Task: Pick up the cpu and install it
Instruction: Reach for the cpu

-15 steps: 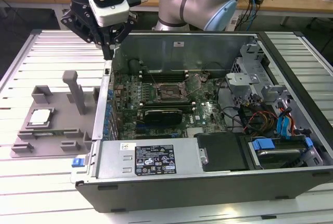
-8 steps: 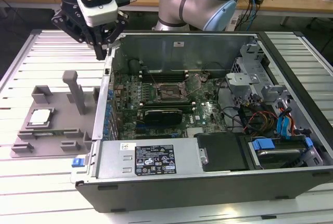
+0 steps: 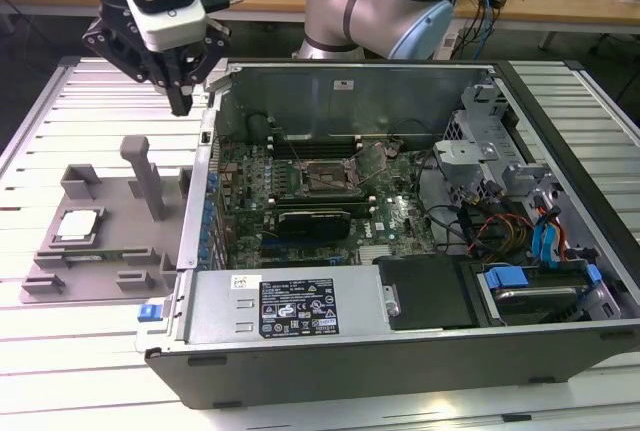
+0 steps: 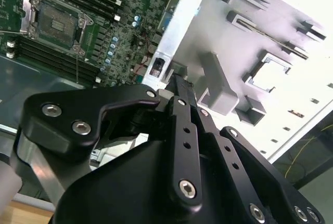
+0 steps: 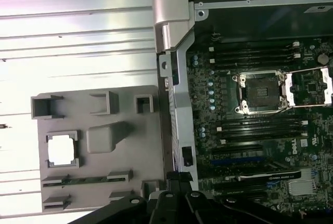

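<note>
Both fingers point(image 3: 181, 97) (pinched together, empty) hang over the case edge point(image 3: 207, 151), well apart from the cpu point(image 3: 78, 226).

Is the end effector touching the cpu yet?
Apart. In the exterior view the end effector hangs above the computer case's edge, while the cpu lies in the grey tray's recess toward the exterior view's left, with open space between them.

- Black label point(image 3: 298, 308) with white print, on the silver panel point(image 3: 215, 313) along the computer case's near side: print too small to read.
- White tag point(image 3: 246, 282), just left of the black label: unreadable.
- Pale sticker point(image 3: 345, 82) on the case's inner wall point(image 3: 420, 91): unreadable.
</note>
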`<state>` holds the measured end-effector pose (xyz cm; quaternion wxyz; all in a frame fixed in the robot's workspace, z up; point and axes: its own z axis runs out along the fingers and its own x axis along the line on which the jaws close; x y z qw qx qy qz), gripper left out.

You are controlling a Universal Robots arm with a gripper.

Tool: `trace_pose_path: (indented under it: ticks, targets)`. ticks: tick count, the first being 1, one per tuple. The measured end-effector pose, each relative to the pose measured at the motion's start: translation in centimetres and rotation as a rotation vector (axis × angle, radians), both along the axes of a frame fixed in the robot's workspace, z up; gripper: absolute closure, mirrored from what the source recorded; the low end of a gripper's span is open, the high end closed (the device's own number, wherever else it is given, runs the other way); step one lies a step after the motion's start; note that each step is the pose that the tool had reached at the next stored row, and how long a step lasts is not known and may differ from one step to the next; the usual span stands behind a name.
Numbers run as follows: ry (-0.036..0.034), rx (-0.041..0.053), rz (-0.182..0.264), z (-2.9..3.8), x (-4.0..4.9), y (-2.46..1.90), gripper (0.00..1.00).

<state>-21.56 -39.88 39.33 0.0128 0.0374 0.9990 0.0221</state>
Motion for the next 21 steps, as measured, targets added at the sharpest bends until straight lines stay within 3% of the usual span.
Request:
trace_pose_path:
  ticks: [12, 21]
  targets:
    - [-0.0012, -0.0001, 0.0, 0.0, -2.68, 0.0, 0.89]
    - [-0.0027, -0.0001, 0.0, -0.05, -5.99, 0.0, 0.89]
